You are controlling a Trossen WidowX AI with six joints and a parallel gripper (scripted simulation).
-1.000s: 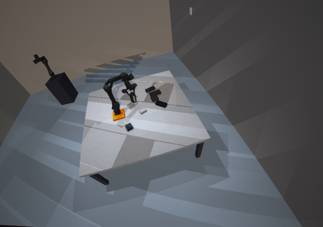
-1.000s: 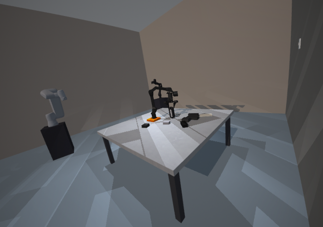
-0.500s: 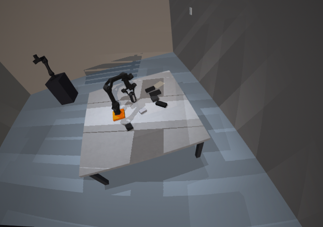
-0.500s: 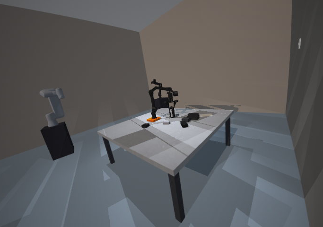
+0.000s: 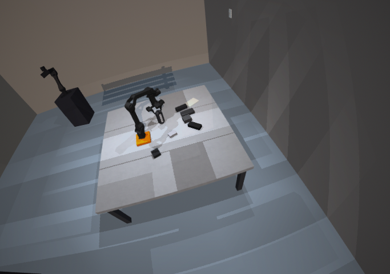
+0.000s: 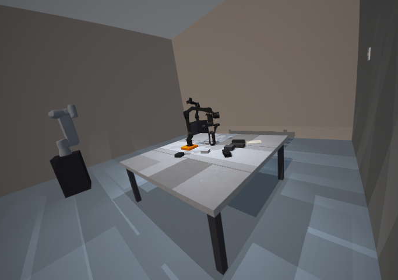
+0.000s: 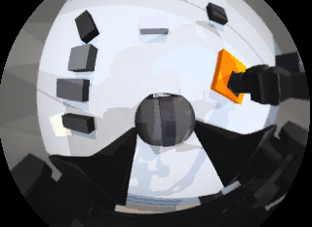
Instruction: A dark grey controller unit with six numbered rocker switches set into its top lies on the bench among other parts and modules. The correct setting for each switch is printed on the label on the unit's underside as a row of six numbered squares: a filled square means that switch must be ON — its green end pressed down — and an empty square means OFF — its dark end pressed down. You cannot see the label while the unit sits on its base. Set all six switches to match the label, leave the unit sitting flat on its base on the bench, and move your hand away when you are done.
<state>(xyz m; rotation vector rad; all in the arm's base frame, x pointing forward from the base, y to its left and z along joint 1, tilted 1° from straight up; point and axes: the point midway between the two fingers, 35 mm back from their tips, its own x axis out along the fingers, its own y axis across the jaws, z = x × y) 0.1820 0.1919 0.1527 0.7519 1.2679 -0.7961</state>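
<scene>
The dark grey controller unit is held in the air above the bench. My gripper is shut on it, with one finger against each side in the wrist view. The unit hangs steeply tilted below the fingers in the top and exterior views. A pale area shows on its face in the top and exterior views, too small to read. In the wrist view its near side looks rounded and dark, with a lighter band. The switch positions and the label squares cannot be made out.
Several dark modules, including a black block, form a row to one side. A pale block, a small dark block and the orange base plate are also on the bench.
</scene>
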